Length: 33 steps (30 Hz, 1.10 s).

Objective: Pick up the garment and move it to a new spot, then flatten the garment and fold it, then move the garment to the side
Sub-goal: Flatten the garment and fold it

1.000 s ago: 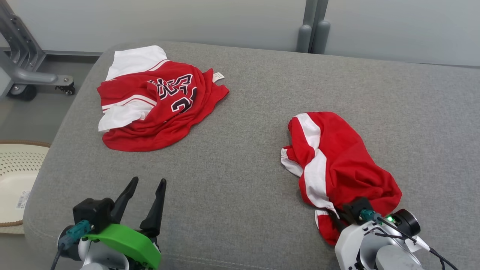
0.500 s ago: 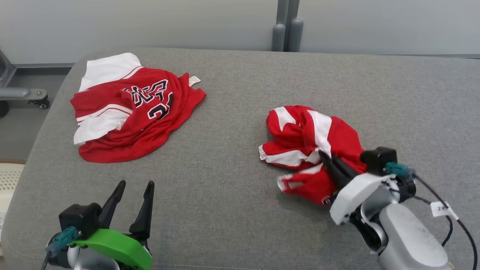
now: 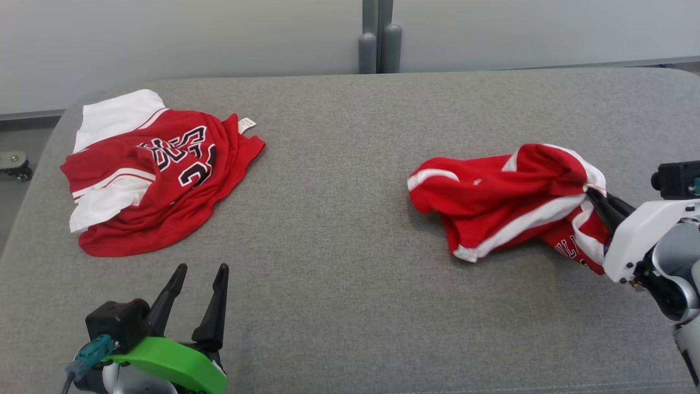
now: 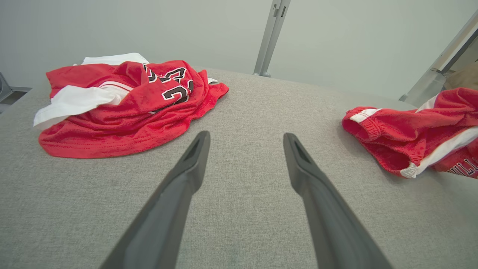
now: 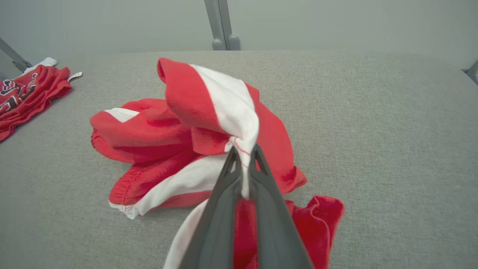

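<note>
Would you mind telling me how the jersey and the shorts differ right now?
The jersey lies untouched at the left; the shorts are pinched by the right hand at the right. The jersey shows black-and-white numbers; the shorts show white side stripes. Both are red and white, crumpled on the grey cushion.

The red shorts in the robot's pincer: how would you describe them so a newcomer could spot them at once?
Start with the wide grey cushion; two red garments are on it. The shorts are the bundle on the robot's right side, one white-striped edge pinched in the right gripper. Unlike the jersey at far left, they carry no big black numbers.
</note>
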Motion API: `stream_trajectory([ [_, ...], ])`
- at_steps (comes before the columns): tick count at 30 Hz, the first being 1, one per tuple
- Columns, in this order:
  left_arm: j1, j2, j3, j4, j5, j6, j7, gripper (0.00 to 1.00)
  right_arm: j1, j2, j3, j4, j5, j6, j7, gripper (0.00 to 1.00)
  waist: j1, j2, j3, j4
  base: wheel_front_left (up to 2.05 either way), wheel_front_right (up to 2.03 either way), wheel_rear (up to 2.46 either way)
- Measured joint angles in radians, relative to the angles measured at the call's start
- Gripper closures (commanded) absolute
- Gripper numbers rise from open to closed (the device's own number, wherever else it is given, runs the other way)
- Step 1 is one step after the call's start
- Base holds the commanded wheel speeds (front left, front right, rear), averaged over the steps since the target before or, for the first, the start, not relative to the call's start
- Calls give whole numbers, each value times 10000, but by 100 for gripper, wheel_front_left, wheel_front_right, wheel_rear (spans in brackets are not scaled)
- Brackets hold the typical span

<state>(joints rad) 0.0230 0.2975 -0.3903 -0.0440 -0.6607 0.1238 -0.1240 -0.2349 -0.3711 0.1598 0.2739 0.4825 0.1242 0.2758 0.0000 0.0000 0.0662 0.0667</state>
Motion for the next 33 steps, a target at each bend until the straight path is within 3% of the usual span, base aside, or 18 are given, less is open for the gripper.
stream_trajectory([
  [5,37,-54,-12,-174,4,-2,2,0,244,-949,224,226,-443,2,861,100,0,0,137,-302,0,0,0],
  [11,36,-125,-40,-244,73,0,92,0,649,-1057,431,151,-226,2,1139,100,0,0,280,-652,0,0,0],
  [18,27,-176,-176,-341,163,0,178,0,989,-1691,230,238,-443,4,1212,97,0,1,415,-921,0,0,0],
  [19,21,-180,-201,-353,178,0,180,0,1034,-1718,228,245,-449,4,1212,93,0,0,435,-958,0,0,0],
  [23,9,-236,-357,-385,198,0,276,0,1185,-1779,288,245,-640,4,1108,49,0,0,510,-1090,0,0,0],
  [24,6,-267,-391,-385,201,0,276,0,1229,-1804,311,251,-667,4,1104,11,0,0,522,-1121,0,0,0],
  [25,-4,-295,-431,-385,203,-2,280,0,1257,-1806,339,255,-706,4,1060,0,0,0,527,-1152,0,0,0],
  [33,-77,-399,-681,-435,203,-8,500,0,1485,-1831,483,186,-961,-6,755,0,0,1,520,-1351,0,0,0],
])
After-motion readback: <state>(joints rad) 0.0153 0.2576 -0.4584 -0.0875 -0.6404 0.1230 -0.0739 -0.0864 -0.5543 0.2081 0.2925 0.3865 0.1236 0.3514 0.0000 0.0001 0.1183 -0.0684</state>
